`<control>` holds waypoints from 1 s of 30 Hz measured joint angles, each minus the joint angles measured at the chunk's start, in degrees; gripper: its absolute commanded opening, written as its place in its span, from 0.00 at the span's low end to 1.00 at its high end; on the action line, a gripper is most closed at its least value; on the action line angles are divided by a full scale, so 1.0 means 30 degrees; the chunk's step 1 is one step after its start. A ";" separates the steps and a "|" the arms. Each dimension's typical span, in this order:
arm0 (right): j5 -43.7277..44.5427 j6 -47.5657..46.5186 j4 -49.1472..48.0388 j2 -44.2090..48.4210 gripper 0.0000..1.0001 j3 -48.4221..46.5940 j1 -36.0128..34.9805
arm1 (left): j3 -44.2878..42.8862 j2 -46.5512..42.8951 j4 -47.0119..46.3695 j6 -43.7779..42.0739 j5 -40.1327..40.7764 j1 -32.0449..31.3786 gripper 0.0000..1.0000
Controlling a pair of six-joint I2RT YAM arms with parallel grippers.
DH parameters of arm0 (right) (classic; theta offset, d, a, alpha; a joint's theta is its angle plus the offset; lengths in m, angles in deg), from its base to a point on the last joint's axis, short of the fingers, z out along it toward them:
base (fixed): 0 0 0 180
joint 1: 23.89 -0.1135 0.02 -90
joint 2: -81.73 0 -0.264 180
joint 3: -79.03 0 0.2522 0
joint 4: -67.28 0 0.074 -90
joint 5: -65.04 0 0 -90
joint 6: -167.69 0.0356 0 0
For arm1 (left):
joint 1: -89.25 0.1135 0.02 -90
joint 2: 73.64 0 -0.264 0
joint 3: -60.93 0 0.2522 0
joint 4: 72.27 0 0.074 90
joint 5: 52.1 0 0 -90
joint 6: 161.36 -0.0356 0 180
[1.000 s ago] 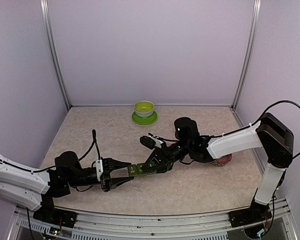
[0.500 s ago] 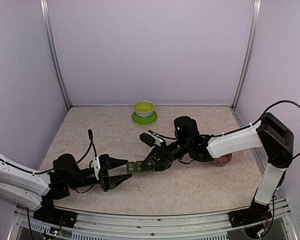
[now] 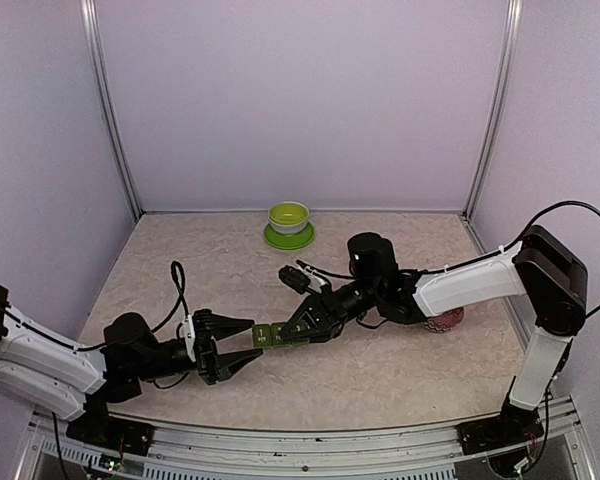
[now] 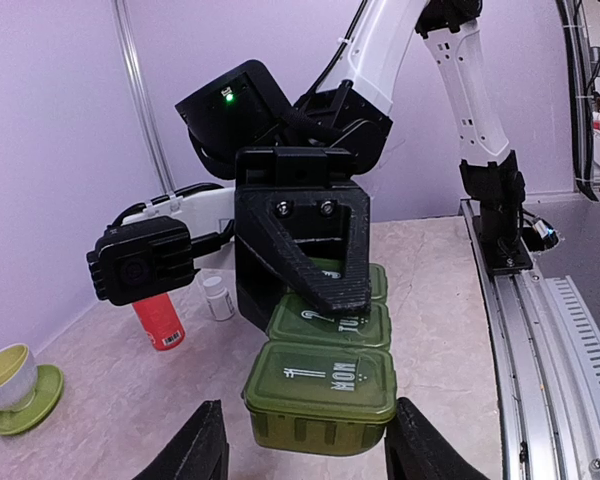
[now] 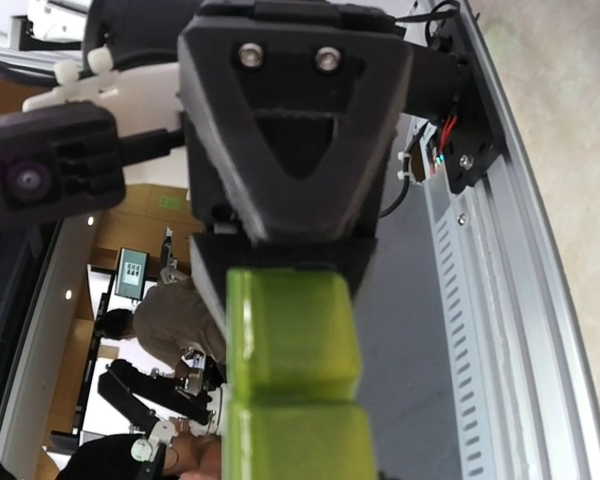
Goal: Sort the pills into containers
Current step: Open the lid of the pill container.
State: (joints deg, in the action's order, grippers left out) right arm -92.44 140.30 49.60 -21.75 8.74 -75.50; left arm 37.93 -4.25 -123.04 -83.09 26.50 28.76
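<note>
The containers [image 4: 320, 385] are translucent green plastic, and their lids are smooth and faintly glossy with raised lettering. My right pincer [image 4: 325, 300] is matt black plastic with two metal screws. My left pincer [image 4: 305, 455] has the same dull black finish. The worktop [image 4: 130, 410] looks matt and mottled like stone. At nine o'clock in my left wrist view, the red bottle [image 4: 158, 320] is smooth, shiny plastic.
</note>
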 measured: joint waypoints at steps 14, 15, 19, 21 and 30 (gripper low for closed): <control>-0.0561 -0.0007 0.0670 -0.0007 0.20 0.0000 0.0000 | -0.0714 0.1173 -0.0816 -0.0823 -0.1450 -0.0051 0.53; -0.0546 -0.0022 0.0896 -0.0007 0.20 0.0000 0.0000 | -0.0852 0.1013 -0.0816 -0.0954 -0.1574 -0.0058 0.51; -0.0554 -0.0044 0.1362 -0.0007 0.20 0.0000 0.0000 | -0.1071 0.0670 -0.0831 -0.1326 -0.1902 -0.0117 0.50; -0.0561 0.0007 0.1370 -0.0007 0.20 0.0000 0.0000 | -0.1078 0.0678 -0.0736 -0.1486 -0.2025 -0.0124 0.54; -0.0678 0.0758 0.0474 -0.0007 0.20 0.0044 0.0000 | -0.1719 -0.0335 0.2382 -0.2805 -0.2397 -0.0189 0.65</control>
State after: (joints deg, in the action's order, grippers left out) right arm -94.48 142.58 51.02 -21.77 8.87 -75.50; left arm 32.77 -5.26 -115.89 -91.50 19.31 28.19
